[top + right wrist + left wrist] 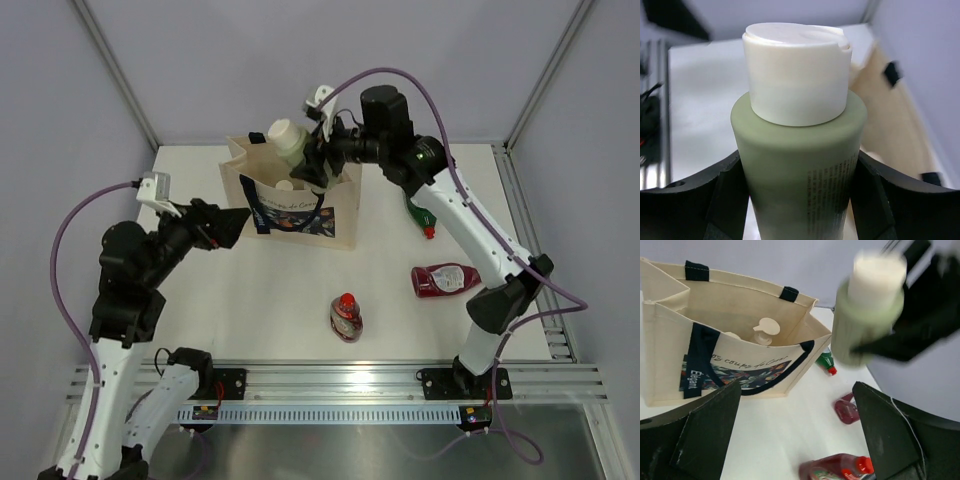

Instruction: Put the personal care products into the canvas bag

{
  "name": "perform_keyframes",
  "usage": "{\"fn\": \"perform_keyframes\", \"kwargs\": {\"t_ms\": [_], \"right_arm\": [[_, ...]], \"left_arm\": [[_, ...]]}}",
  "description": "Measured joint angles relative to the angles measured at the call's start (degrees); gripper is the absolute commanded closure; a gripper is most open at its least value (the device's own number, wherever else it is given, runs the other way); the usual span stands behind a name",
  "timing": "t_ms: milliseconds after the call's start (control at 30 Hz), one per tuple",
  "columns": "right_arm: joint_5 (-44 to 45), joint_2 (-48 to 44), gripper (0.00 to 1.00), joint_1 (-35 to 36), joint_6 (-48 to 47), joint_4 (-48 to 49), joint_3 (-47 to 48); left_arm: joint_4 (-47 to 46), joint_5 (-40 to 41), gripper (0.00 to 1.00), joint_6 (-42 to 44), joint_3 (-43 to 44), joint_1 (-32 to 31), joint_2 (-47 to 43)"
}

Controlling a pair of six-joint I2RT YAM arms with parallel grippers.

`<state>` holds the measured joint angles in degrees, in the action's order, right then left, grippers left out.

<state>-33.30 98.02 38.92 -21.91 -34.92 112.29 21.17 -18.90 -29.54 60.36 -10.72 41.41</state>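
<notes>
The beige canvas bag with navy handles stands at the back centre of the table; it also shows in the left wrist view. My right gripper is shut on a pale grey-green bottle with a cream cap and holds it over the bag's opening. The bottle fills the right wrist view and shows in the left wrist view. Cream caps show inside the bag. My left gripper is open and empty, just left of the bag.
A red squeeze bottle stands front centre, another lies to the right. A dark green bottle with a red cap lies behind it, near my right arm. The table's near edge carries the rail with the arm bases.
</notes>
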Motion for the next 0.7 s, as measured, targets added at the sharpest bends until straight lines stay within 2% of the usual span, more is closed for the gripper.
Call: {"fn": "perform_keyframes", "kwargs": {"t_ms": [167, 300, 467, 533, 700], "right_arm": [[4.0, 13.1, 1.00, -3.1, 3.4, 5.6, 17.4], [4.3, 22.1, 1.00, -3.0, 4.2, 7.1, 23.8], [2.9, 30.6, 1.00, -2.9, 6.5, 5.9, 23.3], [1.2, 31.4, 1.00, -2.8, 7.7, 8.4, 21.0], [3.0, 31.1, 0.99, -1.1, 9.7, 7.6, 14.9]], "left_arm": [[-1.0, -1.4, 0.01, 4.8, -12.0, 0.0, -11.3], [-1.1, -3.6, 0.01, 5.6, -21.7, 0.0, -18.4], [-1.3, -5.2, 0.01, 4.9, -28.3, 0.0, -24.7], [-1.5, -4.8, 0.01, 4.1, -29.9, 0.0, -27.2], [-2.0, -3.9, 0.01, 2.0, -32.8, 0.0, -31.2]]}}
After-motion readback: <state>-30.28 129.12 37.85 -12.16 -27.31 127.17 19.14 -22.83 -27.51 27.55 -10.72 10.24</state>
